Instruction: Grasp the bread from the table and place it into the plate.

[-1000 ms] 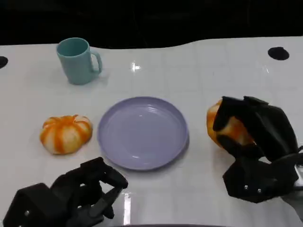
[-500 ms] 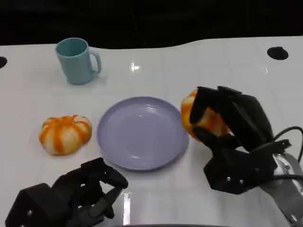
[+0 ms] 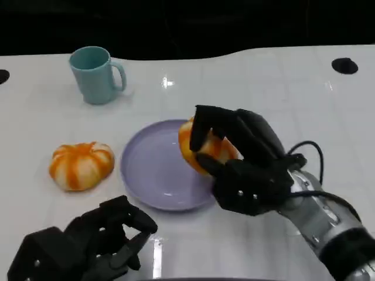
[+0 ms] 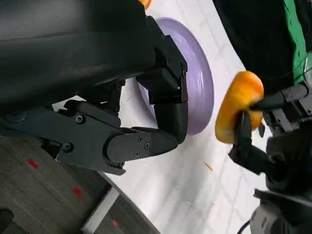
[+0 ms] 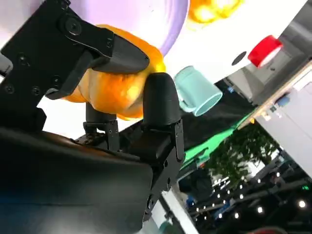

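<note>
My right hand (image 3: pixel 240 158) grips an orange bread roll (image 3: pixel 202 146) and holds it over the right rim of the lilac plate (image 3: pixel 155 167). The left wrist view shows the same roll (image 4: pixel 239 112) lifted beside the plate (image 4: pixel 200 92), black fingers (image 4: pixel 243 141) around it. In the right wrist view the roll (image 5: pixel 122 92) sits between the fingers (image 5: pixel 158 100), with the plate (image 5: pixel 141 19) behind. A second orange-and-white striped roll (image 3: pixel 81 165) lies on the table left of the plate. My left hand (image 3: pixel 94 243) rests at the near left edge, fingers curled in, holding nothing.
A teal mug (image 3: pixel 95 74) stands at the back left of the white table (image 3: pixel 281 88). A small black disc (image 3: pixel 344 65) marks the far right, another (image 3: pixel 3 76) the far left. A black cable (image 3: pixel 310 155) loops off my right wrist.
My right hand has carried the roll leftward from the table's right side to above the plate's right rim. The left hand, mug and striped roll have stayed put.
</note>
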Motion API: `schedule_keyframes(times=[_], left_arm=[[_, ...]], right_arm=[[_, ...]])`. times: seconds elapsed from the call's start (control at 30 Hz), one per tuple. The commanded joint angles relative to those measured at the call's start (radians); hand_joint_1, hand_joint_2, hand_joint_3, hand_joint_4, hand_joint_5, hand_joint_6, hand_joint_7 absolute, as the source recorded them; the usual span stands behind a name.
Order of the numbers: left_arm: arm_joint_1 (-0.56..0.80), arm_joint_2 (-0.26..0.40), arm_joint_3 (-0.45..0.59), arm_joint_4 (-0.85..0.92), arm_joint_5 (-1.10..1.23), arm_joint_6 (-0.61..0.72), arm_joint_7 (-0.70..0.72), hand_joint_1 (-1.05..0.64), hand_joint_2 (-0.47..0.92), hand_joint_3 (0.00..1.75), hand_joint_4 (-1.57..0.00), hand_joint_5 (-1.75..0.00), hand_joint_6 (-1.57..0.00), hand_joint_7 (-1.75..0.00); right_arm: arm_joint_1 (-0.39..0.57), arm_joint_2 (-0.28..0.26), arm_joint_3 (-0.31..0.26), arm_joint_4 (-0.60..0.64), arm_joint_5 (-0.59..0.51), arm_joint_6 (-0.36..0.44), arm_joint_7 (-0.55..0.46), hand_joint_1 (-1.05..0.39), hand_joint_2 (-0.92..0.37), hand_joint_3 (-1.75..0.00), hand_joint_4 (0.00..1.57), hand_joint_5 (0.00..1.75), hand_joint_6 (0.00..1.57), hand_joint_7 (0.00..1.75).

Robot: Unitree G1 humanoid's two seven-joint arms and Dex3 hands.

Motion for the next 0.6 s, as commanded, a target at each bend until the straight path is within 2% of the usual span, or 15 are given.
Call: schedule_keyframes(times=[0.03,0.07,0.13,0.17,0.2,0.27,0.3,0.33,0.37,0.4,0.43,0.5,0.6], left_arm=[[-0.001,0.003,0.006,0.012,0.001,-0.016,0.004,-0.35,0.92,0.48,-0.62,-1.75,-0.57,-1.36],[-0.002,0.005,0.004,0.015,0.004,-0.02,0.003,-0.35,0.92,0.48,-0.62,-1.75,-0.57,-1.36],[-0.002,0.006,0.002,0.018,0.007,-0.027,0.002,-0.35,0.92,0.48,-0.62,-1.75,-0.57,-1.36],[-0.002,0.006,0.002,0.019,0.007,-0.028,0.002,-0.35,0.92,0.48,-0.62,-1.75,-0.57,-1.36],[-0.002,0.005,0.002,0.02,0.007,-0.029,0.003,-0.36,0.92,0.48,-0.62,-1.75,-0.57,-1.36],[-0.002,0.003,0.001,0.02,0.007,-0.029,0.005,-0.35,0.92,0.48,-0.62,-1.75,-0.57,-1.36],[-0.003,0.002,0.001,0.021,0.007,-0.029,0.006,-0.35,0.92,0.48,-0.62,-1.75,-0.57,-1.36],[-0.004,0.002,0.0,0.022,0.008,-0.03,0.006,-0.35,0.92,0.48,-0.62,-1.75,-0.57,-1.36],[-0.004,0.002,0.0,0.022,0.007,-0.029,0.006,-0.35,0.92,0.48,-0.62,-1.75,-0.57,-1.36],[-0.004,0.003,0.0,0.023,0.008,-0.031,0.005,-0.35,0.92,0.48,-0.62,-1.75,-0.57,-1.36],[-0.005,0.003,0.0,0.024,0.008,-0.033,0.004,-0.35,0.92,0.48,-0.62,-1.75,-0.57,-1.36],[-0.005,0.003,0.0,0.025,0.008,-0.034,0.004,-0.35,0.92,0.48,-0.62,-1.75,-0.57,-1.36],[-0.003,0.004,-0.001,0.02,0.01,-0.03,0.006,-0.35,0.92,0.47,-0.61,-1.75,-0.57,-1.36]], right_arm=[[-0.079,0.041,0.001,0.123,0.019,0.001,-0.004,-0.08,-0.32,-1.39,0.9,1.75,0.69,1.73],[-0.09,0.05,0.002,0.144,0.019,0.007,-0.004,-0.08,-0.32,-1.37,0.89,1.75,0.7,1.7],[-0.109,0.065,0.001,0.174,0.023,0.024,0.012,-0.09,-0.36,-1.3,0.86,1.75,0.73,1.44],[-0.115,0.07,0.002,0.181,0.025,0.035,0.025,-0.11,-0.43,-1.11,0.75,1.53,0.7,1.12],[-0.119,0.072,0.001,0.183,0.03,0.045,0.045,-0.13,-0.49,-0.99,0.71,1.39,0.71,0.9],[-0.122,0.066,0.009,0.169,0.03,0.07,0.097,-0.16,-0.59,-0.77,0.59,1.12,0.69,0.56],[-0.121,0.06,0.017,0.158,0.024,0.079,0.116,-0.24,-0.68,-0.59,0.43,0.83,0.57,0.34],[-0.12,0.056,0.023,0.149,0.02,0.086,0.127,-0.27,-0.76,-0.45,0.39,0.65,0.54,0.22],[-0.118,0.05,0.032,0.139,0.014,0.091,0.142,-0.29,-0.8,-0.37,0.38,0.55,0.53,0.15],[-0.116,0.044,0.041,0.128,0.009,0.096,0.155,-0.36,-0.86,-0.27,0.22,0.42,0.43,0.06],[-0.114,0.04,0.047,0.12,0.005,0.101,0.165,-0.39,-0.89,-0.21,0.15,0.37,0.38,0.03],[-0.108,0.031,0.06,0.099,-0.007,0.115,0.183,-0.45,-0.91,-0.17,0.05,0.31,0.31,0.01],[-0.097,0.017,0.075,0.058,-0.011,0.14,0.227,-0.55,-0.92,-0.21,0.0,0.22,0.24,0.0]])
